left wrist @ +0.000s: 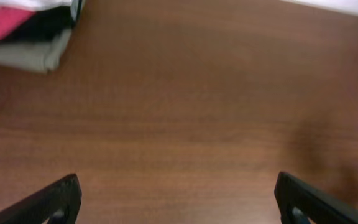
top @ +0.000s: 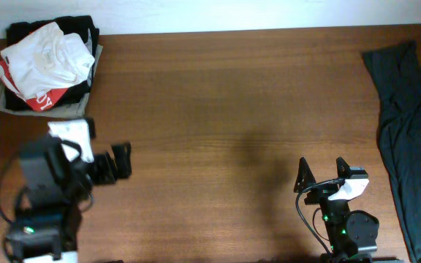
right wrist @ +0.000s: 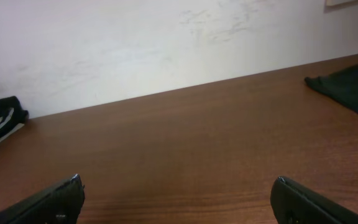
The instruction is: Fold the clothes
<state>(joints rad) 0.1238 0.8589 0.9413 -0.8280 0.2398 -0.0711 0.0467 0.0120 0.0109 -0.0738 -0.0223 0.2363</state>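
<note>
A dark unfolded garment [top: 409,131] lies crumpled along the table's right edge; its corner shows in the right wrist view [right wrist: 353,87]. A stack of folded clothes [top: 46,66], white on top with red, black and grey beneath, sits at the back left; its edge shows in the left wrist view [left wrist: 23,37]. My left gripper [top: 123,162] is open and empty over bare wood at the front left; the left wrist view [left wrist: 176,199] shows both its fingers. My right gripper [top: 320,169] is open and empty at the front right; the right wrist view [right wrist: 176,199] shows both its fingers.
The brown wooden table [top: 225,109] runs between the two arms. A white wall [right wrist: 135,43] stands behind its far edge.
</note>
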